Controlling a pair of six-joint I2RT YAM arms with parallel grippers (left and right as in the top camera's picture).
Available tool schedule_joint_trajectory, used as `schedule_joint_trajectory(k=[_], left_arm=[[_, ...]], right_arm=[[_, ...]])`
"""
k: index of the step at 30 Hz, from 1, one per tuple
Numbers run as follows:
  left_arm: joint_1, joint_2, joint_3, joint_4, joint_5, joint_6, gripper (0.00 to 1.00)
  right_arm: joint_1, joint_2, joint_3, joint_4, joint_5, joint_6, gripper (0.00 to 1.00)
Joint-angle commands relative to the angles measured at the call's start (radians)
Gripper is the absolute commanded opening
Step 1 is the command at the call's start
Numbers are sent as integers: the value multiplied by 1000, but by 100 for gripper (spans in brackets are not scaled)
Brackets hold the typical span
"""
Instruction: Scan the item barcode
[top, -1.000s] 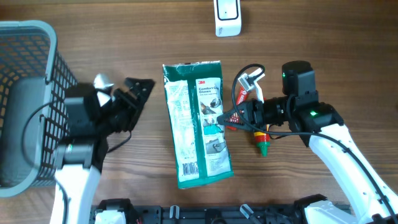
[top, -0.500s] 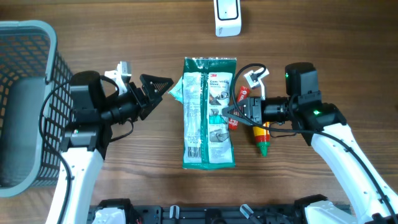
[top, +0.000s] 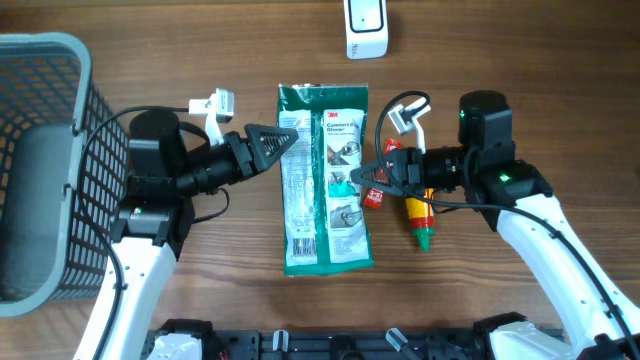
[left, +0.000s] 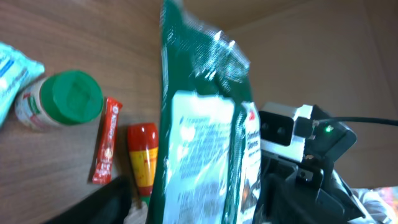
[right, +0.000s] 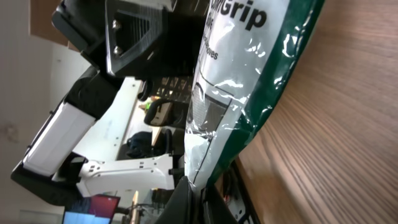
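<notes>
Right end effector (top: 358, 177): jaws closed to a pinch on the right-hand edge of the glove package (top: 325, 200), about halfway along its length; in the right wrist view the film edge narrows down into the dark fingertips at the bottom of the frame.
Left end effector (top: 272, 142): tips at the upper left edge of the same package, pointing toward it. The jaws are still open and have not yet clamped on the film.
Glove package: green film bag with a white printed panel, printed face toward the overhead camera, long axis running away from the robot. It is held up between the two end effectors above mid-tabletop. In the left wrist view it stands close before the lens, its upper corner crumpled. The barcode is too small to make out.
Red sachet (top: 375, 197): just right of the package, under the right end effector.
Sauce bottle (top: 420, 215): red and yellow with a green tip, beside the sachet, partly beneath the right arm.
Green-lidded jar (left: 69, 98): seen from the left wrist only, near the sachet.
White device (top: 365, 28): at the far edge, beyond the top of the package and apart from it.
Grey basket (top: 40, 42): at the far left, beside the left arm.
Tabletop (top: 500, 50): brown wood grain.
</notes>
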Motion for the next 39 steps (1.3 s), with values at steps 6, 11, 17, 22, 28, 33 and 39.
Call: schedule_joint_trajectory(k=[6,11,17,22,28,33,39], left_arm=[[-17,8,-2,32,13,-3,55],[-35,9,-2,36,13,-4,29],[-33,8,-2,175,32,-71,4],[-2,8,-2,311,90,-138,4],[29,8,-2,326,91,-279,4],[29,8,-2,430,91,-388,4],[29,8,-2,450,87,-409,4]], right_arm=[[47,10,17,0,-48,8,4],[47,10,17,7,-68,-1,9],[47,10,17,-26,47,-58,46],[46,10,17,-66,51,-129,89],[46,15,16,-83,269,-263,100],[46,76,15,6,220,-359,100],[46,207,15,240,-189,-365,100]])
